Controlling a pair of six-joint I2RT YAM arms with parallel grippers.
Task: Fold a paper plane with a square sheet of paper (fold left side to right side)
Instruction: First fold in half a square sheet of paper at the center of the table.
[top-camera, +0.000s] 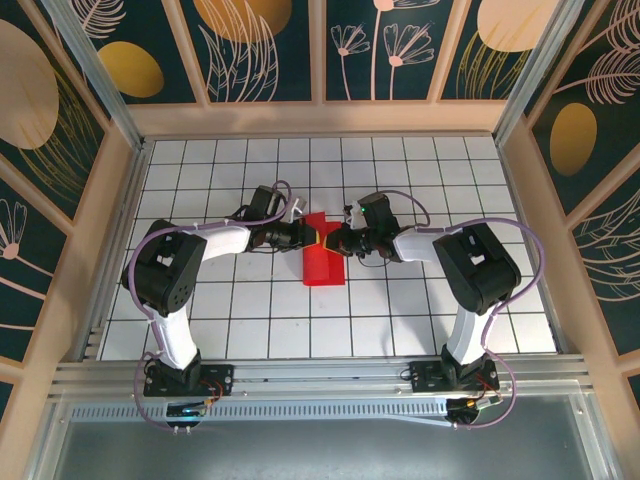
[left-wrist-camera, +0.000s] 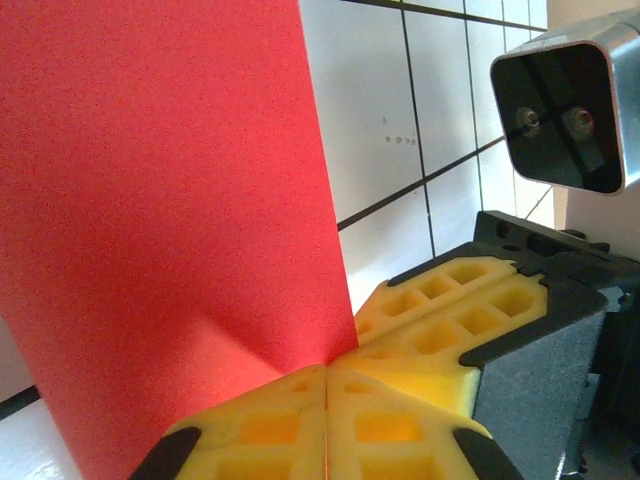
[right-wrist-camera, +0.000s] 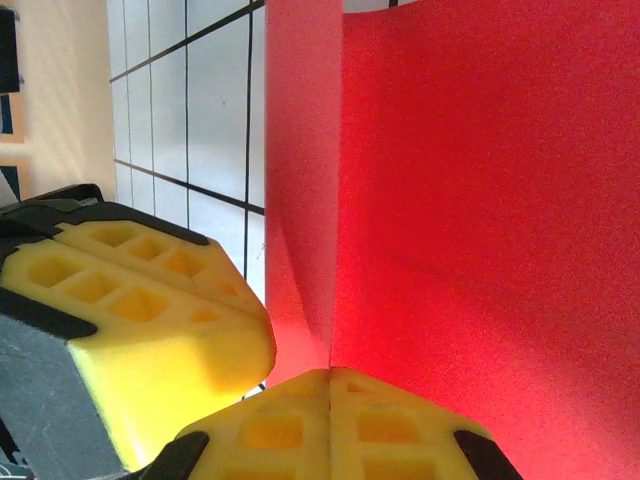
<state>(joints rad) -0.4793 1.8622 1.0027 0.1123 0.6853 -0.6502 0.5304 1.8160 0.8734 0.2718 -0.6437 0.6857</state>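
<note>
The square sheet of paper (top-camera: 323, 266) lies near the middle of the table (top-camera: 420, 170). From above we see it as a narrow red strip, its long sides running from 12 to 6 o'clock across the white grid. The two grippers meet over its upper half. The left gripper (top-camera: 313, 238) reaches in from 9 o'clock and the right gripper (top-camera: 339, 242) from 3 o'clock, so that their tips nearly touch above the red.

From the left wrist we see the square sheet of paper (left-wrist-camera: 170, 200) rise as a broad red panel towards 11 o'clock. The left gripper (left-wrist-camera: 327, 378) has its yellow fingers (left-wrist-camera: 260, 430) pressed together, with a thin red line of paper caught in the seam between them. Just beside it, at 3 o'clock, sits the right gripper (left-wrist-camera: 400, 315), and the right wrist's camera (left-wrist-camera: 560, 110) is at 1 o'clock.

From the right wrist the square sheet of paper (right-wrist-camera: 480, 200) shows two faces: a wide panel on the 2 o'clock side and a narrower flap at 12 o'clock. They join in a crease that runs down to the fingertips. The right gripper (right-wrist-camera: 330, 380) is closed on the paper's lower edge at that crease, its fingers (right-wrist-camera: 400, 435) tight against each other. The left gripper (right-wrist-camera: 215, 300) lies close at 9 o'clock, its own fingers together.
</note>
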